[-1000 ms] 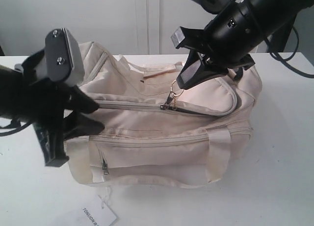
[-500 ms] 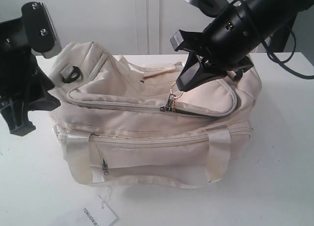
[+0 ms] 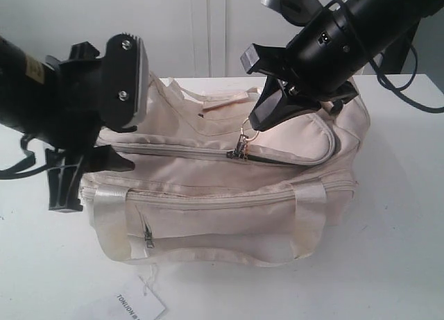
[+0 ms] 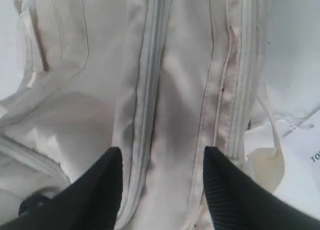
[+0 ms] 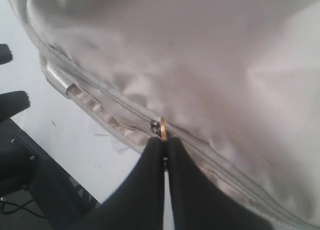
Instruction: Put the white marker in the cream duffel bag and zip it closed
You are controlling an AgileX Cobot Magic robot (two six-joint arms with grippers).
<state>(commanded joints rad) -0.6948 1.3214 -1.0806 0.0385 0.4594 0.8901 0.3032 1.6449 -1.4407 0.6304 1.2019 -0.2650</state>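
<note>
No white marker shows in any view; likely inside the cream duffel bag, can't confirm. Top zipper looks shut left of the gold ring pull and gapes dark to its right. Right gripper is clenched on that ring. Left gripper is spread wide over the fabric, grasping nothing. Best approach: left pins the bag end, right drags the pull along the curve, low and steady.
</note>
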